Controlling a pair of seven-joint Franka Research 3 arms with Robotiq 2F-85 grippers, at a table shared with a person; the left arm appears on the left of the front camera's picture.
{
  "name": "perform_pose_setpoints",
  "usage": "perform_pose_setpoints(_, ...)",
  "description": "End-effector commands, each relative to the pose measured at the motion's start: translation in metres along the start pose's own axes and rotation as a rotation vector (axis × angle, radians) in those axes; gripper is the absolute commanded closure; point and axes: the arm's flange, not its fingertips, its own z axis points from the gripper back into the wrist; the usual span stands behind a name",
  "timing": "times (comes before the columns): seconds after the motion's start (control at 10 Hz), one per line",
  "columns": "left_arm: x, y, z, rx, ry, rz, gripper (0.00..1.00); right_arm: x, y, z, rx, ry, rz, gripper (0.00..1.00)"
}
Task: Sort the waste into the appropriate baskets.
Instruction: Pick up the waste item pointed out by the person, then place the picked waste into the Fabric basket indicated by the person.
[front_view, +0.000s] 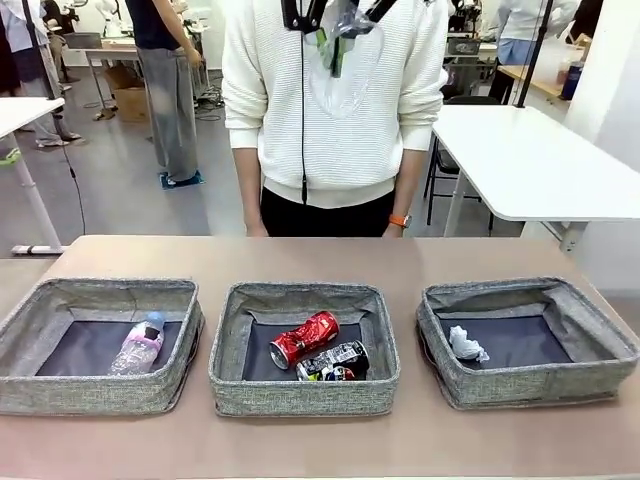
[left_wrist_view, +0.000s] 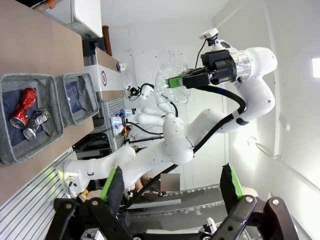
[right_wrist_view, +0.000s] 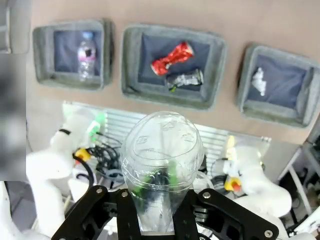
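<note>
We pinch the cup (right_wrist_view: 161, 165) in the right gripper (right_wrist_view: 159, 200): light, thin, crushable; left gripper (left_wrist_view: 172, 187) wide, empty.

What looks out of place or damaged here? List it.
Nothing is misplaced. The red can and the printed can in the middle basket are crushed, as waste would be. The right gripper holds a clear plastic cup high above the baskets.
</note>
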Motion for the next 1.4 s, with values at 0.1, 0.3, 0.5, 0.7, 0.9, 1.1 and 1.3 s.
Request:
perform_pose_setpoints(0.1, 0.0001, -0.0011, -0.0005, -0.020, 0.002, -0.018, 0.00, 0.0031, 0.0017, -0.0117, -0.006, 0.003, -0.009, 0.96)
perform_pose_setpoints(0.3, 0.0001, -0.0011, -0.0005, -0.020, 0.002, -0.018, 0.00, 0.0031, 0.0017, -0.0117, -0.006, 0.003, -0.009, 0.96)
perform_pose_setpoints(0.5, 0.0001, -0.0011, -0.0005, -0.020, 0.002, -0.018, 0.00, 0.0031, 0.0017, -0.0117, -0.006, 0.003, -0.009, 0.96)
perform_pose_setpoints(0.7, 0.0001, -0.0011, -0.0005, -0.020, 0.002, -0.018, 0.00, 0.0031, 0.0017, -0.0117, -0.006, 0.003, -0.009, 0.96)
perform_pose_setpoints(0.9, 0.0001, -0.0011, -0.0005, -0.020, 0.002, -0.018, 0.00, 0.0031, 0.0017, -0.0117, -0.006, 0.003, -0.009, 0.96)
perform_pose_setpoints(1.1, 0.0001, -0.0011, -0.0005, -0.020, 0.002, -0.018, 0.00, 0.0031, 0.0017, -0.0117, -0.006, 0.003, -0.009, 0.96)
perform_pose_setpoints(1.3, 0.0001, -0.0011, -0.0005, -0.020, 0.002, -0.018, 0.00, 0.0031, 0.0017, -0.0117, -0.006, 0.003, -0.009, 0.96)
